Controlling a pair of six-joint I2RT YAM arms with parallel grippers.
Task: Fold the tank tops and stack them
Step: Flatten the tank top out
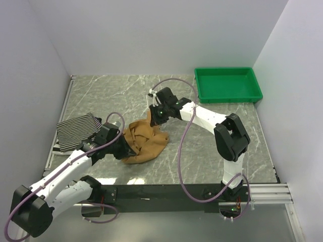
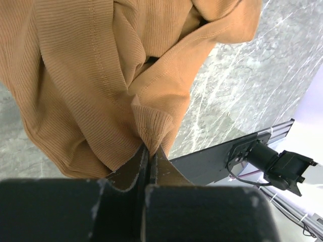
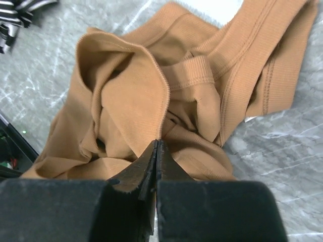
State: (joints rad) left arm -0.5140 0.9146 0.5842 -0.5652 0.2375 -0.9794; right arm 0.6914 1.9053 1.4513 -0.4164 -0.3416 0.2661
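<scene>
Top external view: a tan tank top (image 1: 145, 141) is lying crumpled near the middle of a grey marbled table (image 1: 212, 136), between the two robot arms. The left gripper (image 1: 128, 148) is reaching in from the lower left and meeting the cloth at its left edge. The right gripper (image 1: 154, 117) is reaching in from the right and meeting the cloth at its upper corner, where a narrow part of the fabric is rising toward it. A thin-striped tank top (image 1: 75, 128) is lying flat at the left side of the table, just beside the left arm and apart from the tan one. A green tray (image 1: 229, 98) is sitting at the far right corner, well apart from both tops.

Left wrist view: the left gripper (image 2: 149, 151) is clamping its fingers together on a ribbed hem of the tan tank top (image 2: 91, 75), with the cloth bunching in loose folds beyond the fingertips.

Right wrist view: the right gripper (image 3: 156, 146) is pressing its fingers tight on a raised fold of the tan tank top (image 3: 202, 75), whose straps are spreading out over the table behind it.
</scene>
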